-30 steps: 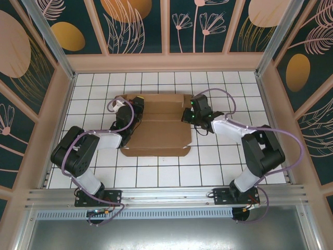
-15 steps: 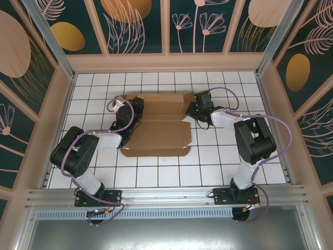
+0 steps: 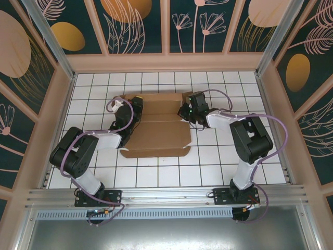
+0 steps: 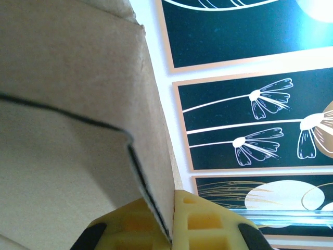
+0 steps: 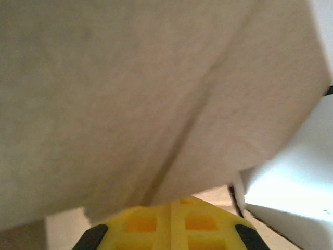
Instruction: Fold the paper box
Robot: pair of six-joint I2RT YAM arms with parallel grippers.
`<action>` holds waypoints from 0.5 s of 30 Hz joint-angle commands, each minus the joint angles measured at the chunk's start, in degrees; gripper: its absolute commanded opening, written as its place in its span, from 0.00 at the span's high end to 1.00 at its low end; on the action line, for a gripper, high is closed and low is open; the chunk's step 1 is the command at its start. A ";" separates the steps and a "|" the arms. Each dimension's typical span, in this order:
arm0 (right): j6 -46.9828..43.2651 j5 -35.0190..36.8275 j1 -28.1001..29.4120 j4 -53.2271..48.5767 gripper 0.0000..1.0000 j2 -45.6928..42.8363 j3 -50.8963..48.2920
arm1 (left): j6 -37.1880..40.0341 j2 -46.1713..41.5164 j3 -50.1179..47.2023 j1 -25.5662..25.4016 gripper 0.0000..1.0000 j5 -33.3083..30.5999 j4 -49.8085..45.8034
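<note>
The white tiled table (image 3: 218,166) carries the box (image 3: 158,130) at its middle, between the two arms. The box lies mostly flat, with its near panel spread toward the arm bases and its far flaps partly raised. The left gripper (image 3: 137,103) sits at the box's far left corner. In the left wrist view its yellow fingers (image 4: 203,224) are closed on an upright cardboard wall, whose edge runs down between them. The right gripper (image 3: 186,113) is at the box's far right corner. In the right wrist view its fingers (image 5: 151,224) are pressed together and touch, with cardboard just over the tips. Whether any cardboard is pinched there I cannot tell.
</note>
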 commanded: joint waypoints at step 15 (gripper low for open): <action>-29.70 2.67 -3.10 -0.55 0.67 -29.06 -7.09 | 3.58 -1.16 -0.10 0.15 1.00 -2.30 -3.60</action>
